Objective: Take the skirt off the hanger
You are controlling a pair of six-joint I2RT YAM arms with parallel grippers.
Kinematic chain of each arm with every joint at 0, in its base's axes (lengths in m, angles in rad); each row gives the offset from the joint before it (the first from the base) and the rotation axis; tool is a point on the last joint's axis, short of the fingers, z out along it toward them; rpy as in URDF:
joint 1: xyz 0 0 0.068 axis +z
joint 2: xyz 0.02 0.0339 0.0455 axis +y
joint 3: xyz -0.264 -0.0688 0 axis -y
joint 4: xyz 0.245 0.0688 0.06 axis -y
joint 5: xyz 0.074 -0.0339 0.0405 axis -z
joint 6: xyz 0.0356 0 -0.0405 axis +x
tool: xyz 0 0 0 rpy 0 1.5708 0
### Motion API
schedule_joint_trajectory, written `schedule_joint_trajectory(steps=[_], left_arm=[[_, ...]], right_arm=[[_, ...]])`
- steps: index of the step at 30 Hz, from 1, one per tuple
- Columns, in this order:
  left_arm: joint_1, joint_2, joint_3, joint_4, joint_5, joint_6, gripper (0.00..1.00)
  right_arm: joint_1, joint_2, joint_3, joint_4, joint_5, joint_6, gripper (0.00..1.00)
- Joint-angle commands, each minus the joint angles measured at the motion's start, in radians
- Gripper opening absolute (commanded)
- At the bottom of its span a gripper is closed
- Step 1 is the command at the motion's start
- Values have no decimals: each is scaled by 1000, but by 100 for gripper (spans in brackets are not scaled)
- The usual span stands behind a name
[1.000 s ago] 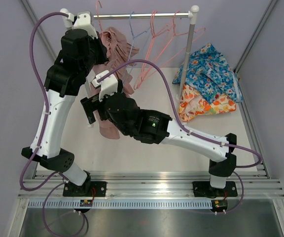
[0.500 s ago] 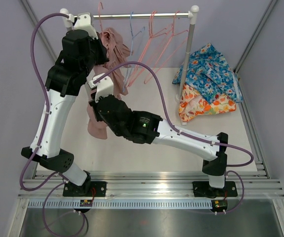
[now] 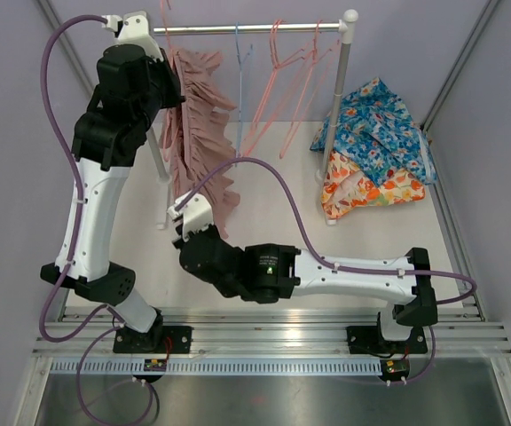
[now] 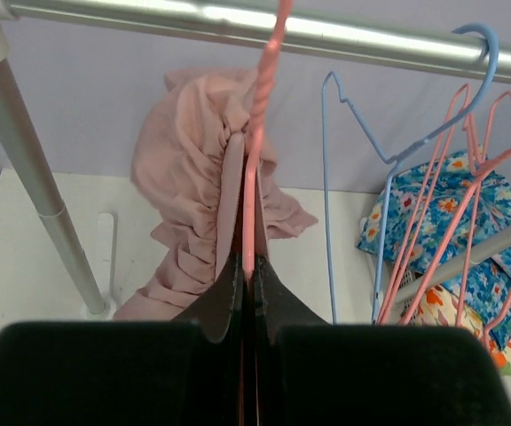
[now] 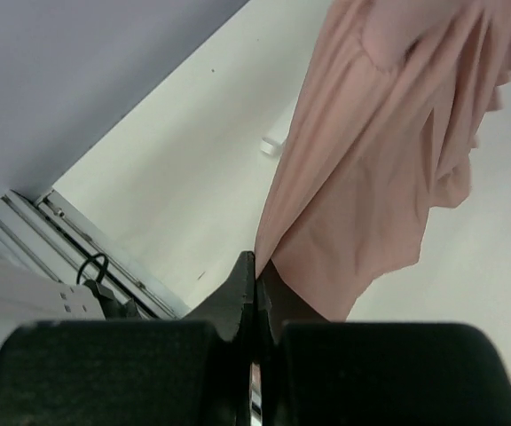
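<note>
skirt (image 3: 198,129) hung on pink hanger (image 4: 260,106) at left end of rail (image 3: 255,28). long axis stretched down toward right gripper (image 5: 255,284), clenched on hem. hanger wire clamped by left gripper (image 4: 247,284). hem nearer right arm; pull along that axis judged next.

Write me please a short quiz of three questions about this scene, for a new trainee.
1. True or false: the left end effector is shut on the pink hanger.
2. The right end effector grips: A) the skirt, B) a towel, C) nothing.
3. How many blue hangers hang on the rail?
Key: 1 true; 2 A; 3 one.
</note>
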Motion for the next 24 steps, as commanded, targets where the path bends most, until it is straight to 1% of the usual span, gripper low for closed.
schedule_joint_trajectory(steps=[1, 5, 8, 9, 10, 11, 12, 13, 15, 16, 17, 18, 20, 21, 23, 24], left_arm=[[15, 11, 75, 148, -11, 27, 0], [15, 4, 56, 140, 0, 12, 0], [15, -51, -18, 136, 41, 3, 0], [14, -68, -61, 108, 58, 4, 0], [14, -84, -75, 84, 105, 6, 0], [7, -120, -92, 50, 122, 9, 0], [-11, -139, -110, -16, 132, 13, 0], [-23, -165, -163, -53, 138, 13, 0], [-61, -260, -234, -137, 123, 3, 0], [-74, -304, -344, -144, 111, -2, 0], [-83, -347, -392, -150, 106, -8, 0], [-92, -433, -437, -162, 104, -14, 0], [-92, -481, -451, -211, 106, -20, 0], [-92, -490, -436, -279, 121, -17, 0], [-92, -479, -378, -344, 135, -13, 0], [-92, -489, -382, -352, 103, -8, 0]], right_arm=[[55, -77, -59, -32, 49, 95, 0], [66, -60, -52, -46, 72, 96, 0], [63, -42, -29, -3, 95, 35, 0], [63, -35, -16, 14, 128, -20, 0], [60, -17, 22, 25, 150, -51, 0], [52, -5, 46, 43, 164, -80, 0], [25, 7, 77, 43, 169, -132, 0], [8, 33, 146, 36, 164, -149, 0], [-44, 53, 204, 31, 137, -196, 0], [-60, 67, 249, 31, 127, -209, 0], [-73, 70, 264, 34, 120, -221, 0], [-86, 72, 278, 37, 106, -244, 0], [-110, 78, 294, 42, 104, -258, 0], [-118, 80, 294, 37, 98, -257, 0], [-129, 70, 275, 23, 101, -243, 0], [-130, 64, 242, 19, 106, -218, 0]])
